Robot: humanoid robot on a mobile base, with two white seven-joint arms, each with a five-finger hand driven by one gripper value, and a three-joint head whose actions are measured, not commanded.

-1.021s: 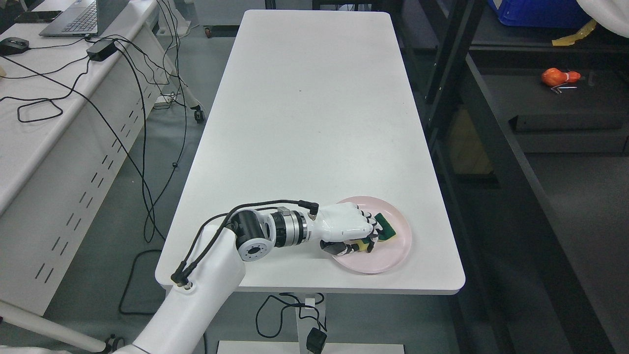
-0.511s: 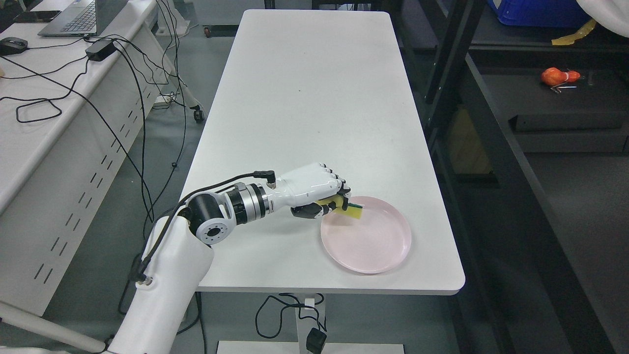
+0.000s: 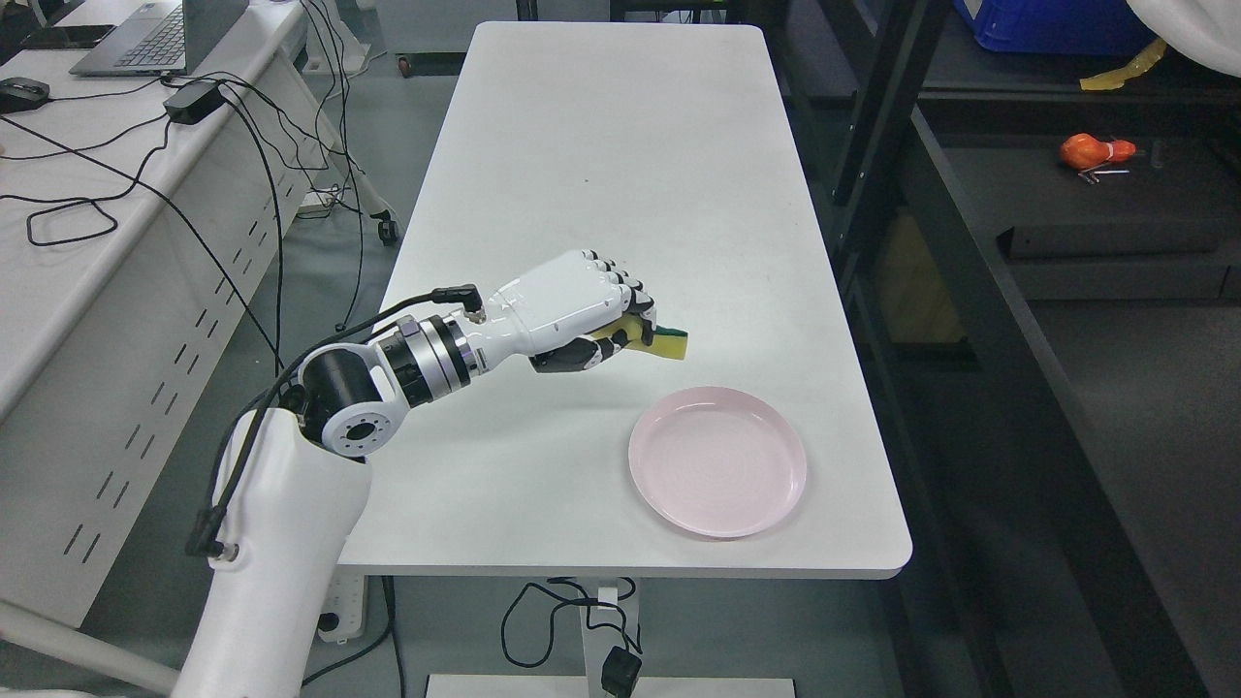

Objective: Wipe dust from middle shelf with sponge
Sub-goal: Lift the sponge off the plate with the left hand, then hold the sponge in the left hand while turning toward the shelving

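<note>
- Left robot hand (image 3: 582,315): raised above the tabletop (image 3: 601,174), fingers curled tight round a sponge (image 3: 659,339); the arm enters from the lower left.
- Sponge: yellow with a dark green face, its free end projecting from the fist toward 3 o'clock; it hangs clear of the surface, near the plate at about 11 o'clock of it.
- Plate (image 3: 717,461): pink, round, nothing on it, resting on the tabletop near the front right corner, apart from the hand.
- Tabletop: white, long, rounded corners, with a few small dark specks toward the middle.
- Room, 9 o'clock side: a second white desk (image 3: 58,252) carrying a laptop (image 3: 155,34), a black power adapter (image 3: 189,100) and loose black cables (image 3: 271,223) trailing to the grey floor.
- Room, 3 o'clock side: dark shelving (image 3: 970,291) stands just beside the table; an orange object (image 3: 1086,151) lies on one shelf, and a blue bin (image 3: 1047,24) sits at the top edge.
</note>
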